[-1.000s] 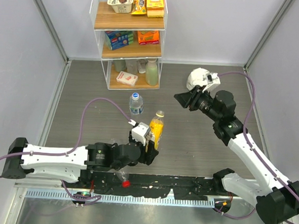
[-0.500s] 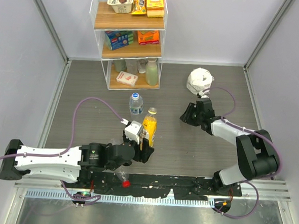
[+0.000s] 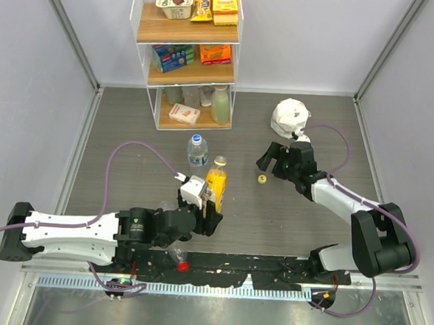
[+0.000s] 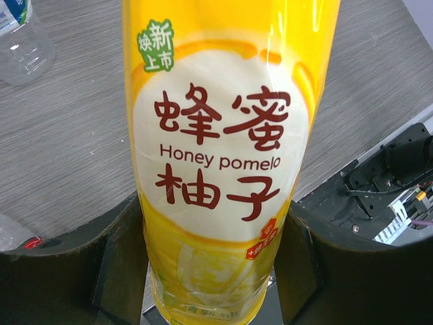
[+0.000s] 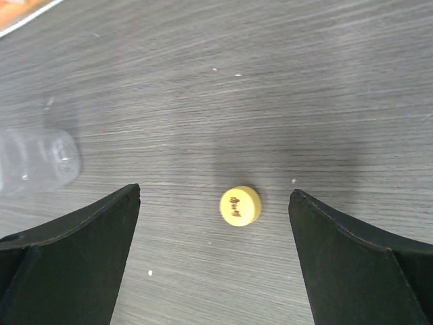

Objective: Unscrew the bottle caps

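Grasping yellow bottle [image 4: 223, 169] with left end effector [image 4: 216, 264], right end effector [image 5: 215, 194] spread wide over yellow cap [image 5: 240, 206].

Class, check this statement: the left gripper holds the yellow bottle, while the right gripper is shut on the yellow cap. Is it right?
Not quite. The right gripper is open, and the yellow cap lies free on the table, touching neither finger, as the right wrist view shows. The left gripper does hold the yellow bottle.

Lab cell — grey partitions [image 3: 30, 85]; stocked shelf [image 3: 155, 33]
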`<state>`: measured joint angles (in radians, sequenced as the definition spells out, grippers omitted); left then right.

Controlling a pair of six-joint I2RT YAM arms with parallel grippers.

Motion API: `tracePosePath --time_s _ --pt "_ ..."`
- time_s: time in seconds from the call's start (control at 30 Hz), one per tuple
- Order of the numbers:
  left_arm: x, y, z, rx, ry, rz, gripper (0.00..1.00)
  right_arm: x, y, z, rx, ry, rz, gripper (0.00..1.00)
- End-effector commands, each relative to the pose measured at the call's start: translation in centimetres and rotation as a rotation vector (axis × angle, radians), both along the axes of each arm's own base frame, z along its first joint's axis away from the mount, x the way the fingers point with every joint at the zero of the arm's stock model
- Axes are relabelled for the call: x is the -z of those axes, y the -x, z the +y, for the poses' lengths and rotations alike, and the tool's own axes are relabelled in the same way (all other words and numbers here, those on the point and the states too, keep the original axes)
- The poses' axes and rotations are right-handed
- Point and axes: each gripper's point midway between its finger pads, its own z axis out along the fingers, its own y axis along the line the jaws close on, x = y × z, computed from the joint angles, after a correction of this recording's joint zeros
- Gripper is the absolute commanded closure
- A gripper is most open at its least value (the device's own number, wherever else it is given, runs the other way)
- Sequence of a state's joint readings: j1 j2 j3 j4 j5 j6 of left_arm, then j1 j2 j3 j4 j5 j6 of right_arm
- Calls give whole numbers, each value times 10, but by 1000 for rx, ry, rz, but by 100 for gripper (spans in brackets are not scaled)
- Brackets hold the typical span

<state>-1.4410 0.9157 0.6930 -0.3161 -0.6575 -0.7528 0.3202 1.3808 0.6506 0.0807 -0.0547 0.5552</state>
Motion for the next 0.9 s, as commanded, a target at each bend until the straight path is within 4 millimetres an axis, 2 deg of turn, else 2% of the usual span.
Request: tracePosePath --time_s 0.0,0.17,0.23,0.27,0.33,0.37,0.4,0.43,0.47,0.5,0.53,0.57,0.63,0.77,0.87 --pt "-5 -6 5 -47 17 -24 100 -43 -6 16 -53 -100 -120 5" --pt "1 -7 7 -62 15 -13 100 -90 2 37 -181 -184 -207 5" --pt "2 -5 5 -52 19 -6 100 -111 11 54 -291 -244 -243 6" --pt "4 -4 4 -45 13 -2 100 -117 21 63 -361 -289 -241 6" --pt "8 -3 2 -41 5 3 100 -145 36 80 -477 -403 -321 6" --pt "8 -2 1 -36 4 8 100 -154 51 87 -551 -457 -337 7" --pt "9 -2 0 -32 4 13 100 -172 57 91 -589 -517 -397 6" --pt "9 -1 -1 -24 4 18 100 -176 72 95 -653 -560 -392 5" --pt "10 0 -4 -17 5 22 100 -193 82 97 -695 -609 -435 2" --pt "11 1 -6 -9 8 26 100 -194 95 100 -745 -654 -408 0" --pt "12 1 -7 -7 7 30 100 -206 104 101 -797 -676 -468 0" --pt "14 0 -8 -5 6 36 100 -211 114 103 -834 -710 -456 0" --pt "14 -2 -12 7 17 47 100 -221 128 107 -894 -737 -486 0" --pt "12 -3 -21 26 27 51 100 -222 143 119 -975 -743 -484 0" --pt "11 -3 -25 41 19 53 100 -217 144 126 -985 -732 -463 0"
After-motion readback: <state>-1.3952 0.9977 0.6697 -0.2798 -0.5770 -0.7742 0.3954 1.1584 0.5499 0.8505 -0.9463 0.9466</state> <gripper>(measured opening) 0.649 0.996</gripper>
